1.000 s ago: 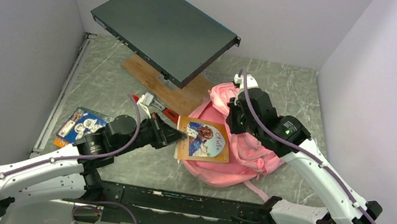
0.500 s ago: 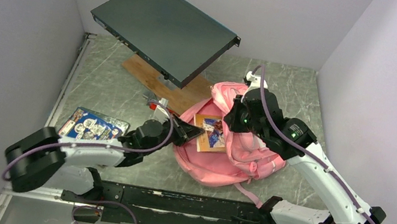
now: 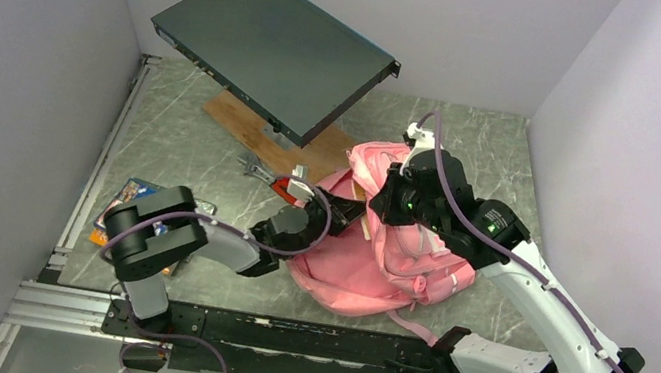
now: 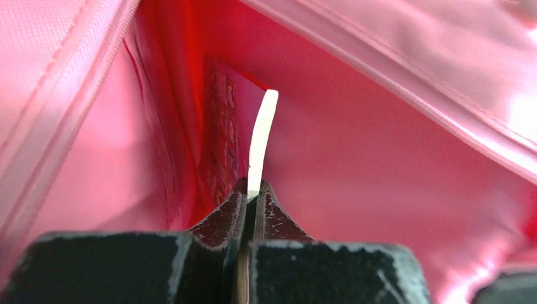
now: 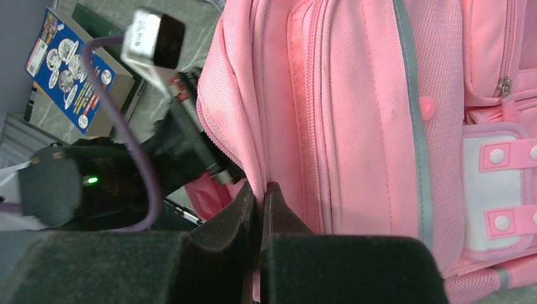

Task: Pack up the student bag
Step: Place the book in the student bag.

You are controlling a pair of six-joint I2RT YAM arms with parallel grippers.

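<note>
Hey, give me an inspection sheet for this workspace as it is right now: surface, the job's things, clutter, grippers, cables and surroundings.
Surface: grey-green marbled table.
Job's things: student bag, pink, lying with its opening toward the left arm; thin book partly inside it.
Clutter: black flat device, tilted above a wooden board; red-handled tool; blue picture book near the table's left edge.
Grippers: left gripper shut on the thin book, inside the bag; right gripper shut on the edge of the bag's opening.
Cables: purple cable on the left arm, another on the right; no snag seen.
Surroundings: plain pale walls on three sides.
</note>
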